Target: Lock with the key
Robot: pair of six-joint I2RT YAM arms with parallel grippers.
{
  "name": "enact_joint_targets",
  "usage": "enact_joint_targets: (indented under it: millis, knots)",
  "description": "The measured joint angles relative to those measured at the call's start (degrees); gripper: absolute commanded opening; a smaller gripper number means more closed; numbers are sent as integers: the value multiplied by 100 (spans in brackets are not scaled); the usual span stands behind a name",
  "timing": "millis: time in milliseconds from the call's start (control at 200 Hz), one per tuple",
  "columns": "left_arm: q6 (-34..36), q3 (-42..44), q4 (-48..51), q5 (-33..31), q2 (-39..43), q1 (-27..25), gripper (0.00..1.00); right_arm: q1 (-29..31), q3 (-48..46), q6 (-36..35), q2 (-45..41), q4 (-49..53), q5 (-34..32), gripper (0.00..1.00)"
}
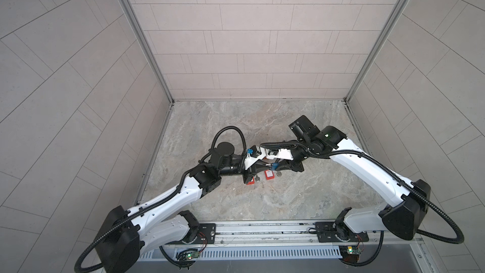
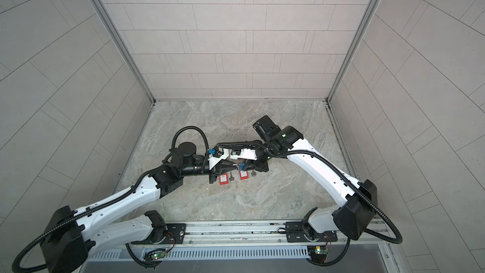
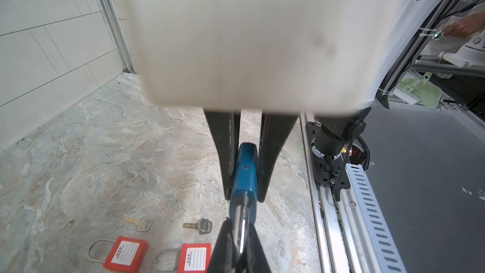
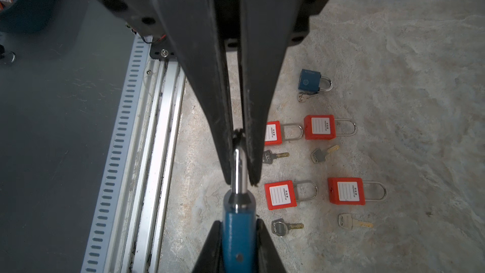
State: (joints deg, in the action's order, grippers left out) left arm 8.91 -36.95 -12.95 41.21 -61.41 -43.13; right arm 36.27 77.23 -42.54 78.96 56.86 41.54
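— black fingers of the left gripper fill the right wrist view. what have they got?
— they're nearly shut, pinching the steel shackle (image 4: 239,169) of the blue padlock (image 4: 238,232) right at their tips.
— and the right gripper?
— clamped tight on the padlock's blue body, one finger on each flat side. both sets of tips point at each other, with the lock between them, above the table (image 4: 393,48).
— is a key in it?
— can't tell; the keyhole end sits deep between the right fingers.
— so where are the keys?
— four keys (image 4: 280,226) lie loose on the table off to one side of the left fingers, each just beside one of four red padlocks (image 4: 280,195). beyond those, farther from the tips, sits a second blue padlock (image 4: 309,80) with a small key (image 4: 303,97) touching it.
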Motion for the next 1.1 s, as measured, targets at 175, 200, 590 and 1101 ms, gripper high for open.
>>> enact_joint_targets:
  millis: [175, 200, 590, 1101]
  knots:
    - [-92, 2, -267, 149, -166, 4, 0, -22, 13, 101, -42, 66, -44, 0]
    - [-98, 2, -299, 168, -195, 4, 0, -24, 13, 116, -42, 83, -57, 0]
    - [282, -74, 249, 9, 358, 85, 0, 17, 13, 66, -219, -170, 59, 22]
    - [935, -448, 1414, 31, 970, 326, 0, -31, -514, 162, -1488, -857, -190, 34]
